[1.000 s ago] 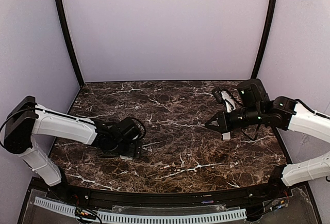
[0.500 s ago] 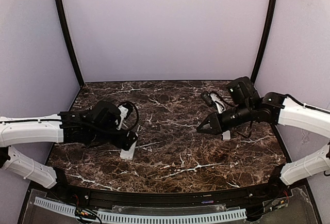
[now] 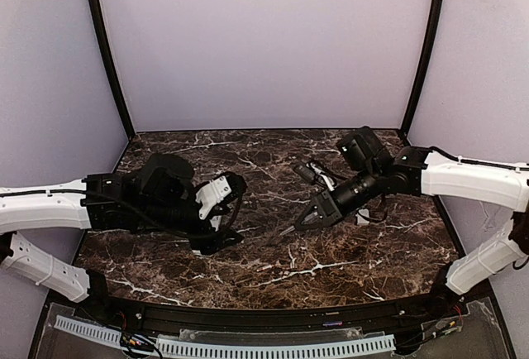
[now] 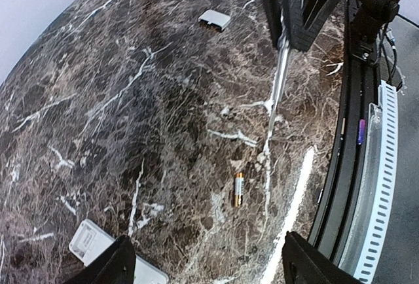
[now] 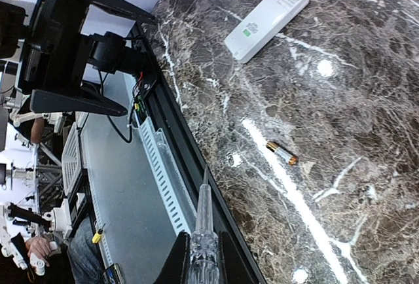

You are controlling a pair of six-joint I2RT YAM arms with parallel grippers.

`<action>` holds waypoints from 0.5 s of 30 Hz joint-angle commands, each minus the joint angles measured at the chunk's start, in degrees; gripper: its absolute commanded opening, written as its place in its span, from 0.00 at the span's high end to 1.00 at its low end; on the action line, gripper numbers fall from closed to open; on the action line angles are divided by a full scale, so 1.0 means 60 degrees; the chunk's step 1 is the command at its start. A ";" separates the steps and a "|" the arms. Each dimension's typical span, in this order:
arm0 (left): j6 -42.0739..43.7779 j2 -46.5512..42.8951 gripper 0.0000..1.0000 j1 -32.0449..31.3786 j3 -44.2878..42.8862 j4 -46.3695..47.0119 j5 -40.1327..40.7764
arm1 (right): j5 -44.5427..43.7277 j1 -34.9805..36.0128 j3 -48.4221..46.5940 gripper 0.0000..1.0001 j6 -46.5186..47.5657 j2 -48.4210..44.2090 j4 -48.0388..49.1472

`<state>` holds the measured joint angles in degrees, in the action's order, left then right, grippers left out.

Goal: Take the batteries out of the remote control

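We find one battery (image 4: pixel 239 189) out on the counter (image 4: pixel 98 101); the remote control (image 5: pixel 265 22) may hold another; left hand (image 4: pixel 208 261) stands apart, right hand (image 5: pixel 201 258) clamps a slim tool (image 5: pixel 201 215).

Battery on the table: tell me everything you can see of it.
The battery is a small cylinder, part gold, part dark, with a metallic sheen. It lies on its side on the marble table, toward its near edge, loose and alone: nothing touches it. The remote lies apart from it.
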<state>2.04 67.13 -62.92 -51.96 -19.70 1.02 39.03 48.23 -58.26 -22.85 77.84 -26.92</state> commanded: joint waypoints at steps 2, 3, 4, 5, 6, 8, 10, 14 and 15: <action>0.0675 0.0768 0.27 -0.0270 -0.0756 0.0235 -0.0816 | 0.0585 0.0520 -0.0600 1.00 0.0168 0.0431 0.0385; 0.0682 0.0861 0.29 -0.0318 -0.0801 0.0390 -0.0946 | 0.0586 0.0587 -0.0646 1.00 0.0164 0.0490 0.0392; 0.0684 0.1041 0.30 -0.0336 -0.0879 0.0482 -0.1027 | 0.0593 0.0643 -0.0692 1.00 0.0150 0.0558 0.0409; 0.0688 0.1152 0.32 -0.0368 -0.0921 0.0639 -0.1189 | 0.0586 0.0699 -0.0725 1.00 0.0129 0.0610 0.0437; 0.0686 0.1352 0.33 -0.0390 -0.1004 0.0694 -0.1251 | 0.0595 0.0750 -0.0757 1.00 0.0106 0.0655 0.0470; 0.0703 0.1634 0.36 -0.0441 -0.1139 0.0789 -0.1429 | 0.0625 0.0817 -0.0812 1.00 0.0049 0.0730 0.0533; 0.0724 0.1875 0.39 -0.0473 -0.1265 0.0866 -0.1544 | 0.0637 0.0888 -0.0853 1.00 0.0045 0.0777 0.0552; 0.0611 0.2270 0.48 -0.0519 -0.1454 0.1072 -0.1797 | 0.0673 0.0930 -0.0867 1.00 0.0029 0.0823 0.0575; 0.0567 0.2330 0.51 -0.0534 -0.1503 0.1145 -0.1826 | 0.0684 0.0933 -0.0866 1.00 0.0015 0.0845 0.0588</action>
<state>5.58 80.16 -65.60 -58.65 -14.85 -7.33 42.22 53.21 -62.00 -22.76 82.30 -25.21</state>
